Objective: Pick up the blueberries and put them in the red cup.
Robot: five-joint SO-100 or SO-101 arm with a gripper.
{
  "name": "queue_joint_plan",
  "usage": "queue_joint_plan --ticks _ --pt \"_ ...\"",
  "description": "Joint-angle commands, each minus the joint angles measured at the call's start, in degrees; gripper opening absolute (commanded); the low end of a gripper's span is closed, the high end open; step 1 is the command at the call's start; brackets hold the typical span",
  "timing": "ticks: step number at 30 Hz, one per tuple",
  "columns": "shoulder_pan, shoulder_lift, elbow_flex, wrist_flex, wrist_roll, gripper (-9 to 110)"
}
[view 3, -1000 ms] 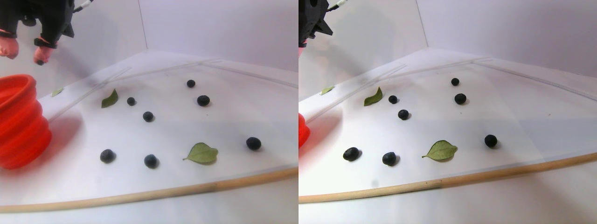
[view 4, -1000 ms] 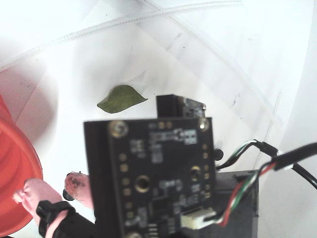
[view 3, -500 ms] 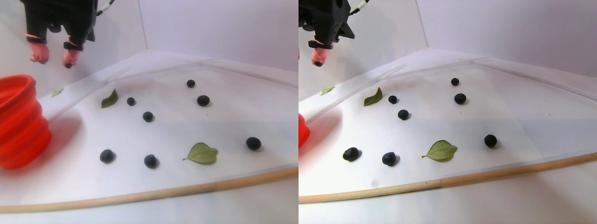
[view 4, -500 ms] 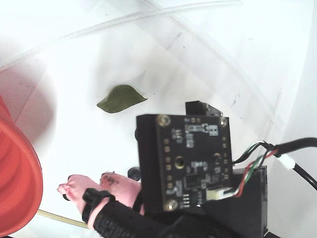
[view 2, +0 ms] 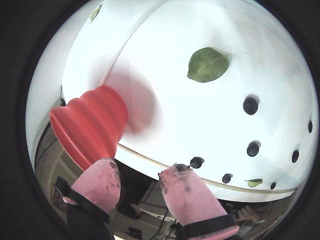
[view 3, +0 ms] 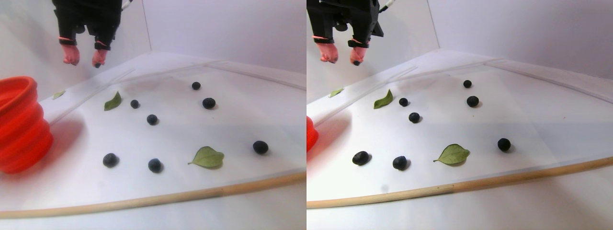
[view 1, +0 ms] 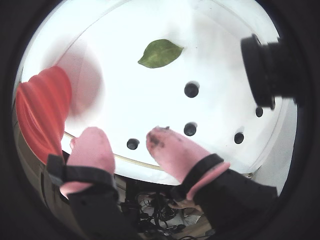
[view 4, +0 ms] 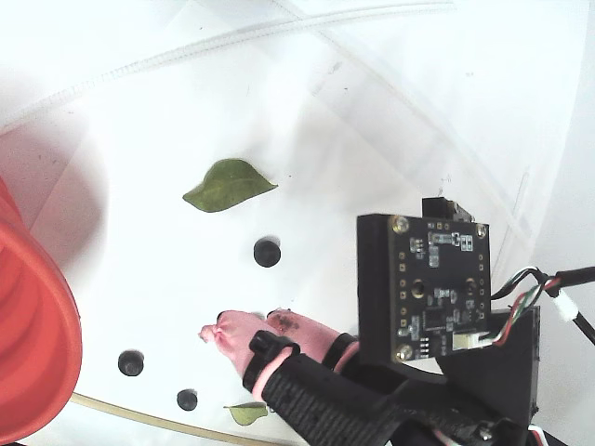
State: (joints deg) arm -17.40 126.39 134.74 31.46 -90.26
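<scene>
My pincer hangs open and empty above the worktop's far edge, blueberries scattered on the white sheet with wide gaps between, the red cup at nine o'clock in the stereo pair view.

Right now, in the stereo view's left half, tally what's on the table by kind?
blueberries: 7
green leaves: 3
red cup: 1
Total: 11
</scene>
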Motion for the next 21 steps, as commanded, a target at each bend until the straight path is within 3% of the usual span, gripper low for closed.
queue_joint_plan --ticks 1,21 --pt "1.1 4.0 -2.4 0.0 -2.0 15" --pt "10.7 -1.1 1.1 -5.0 -11.7 15"
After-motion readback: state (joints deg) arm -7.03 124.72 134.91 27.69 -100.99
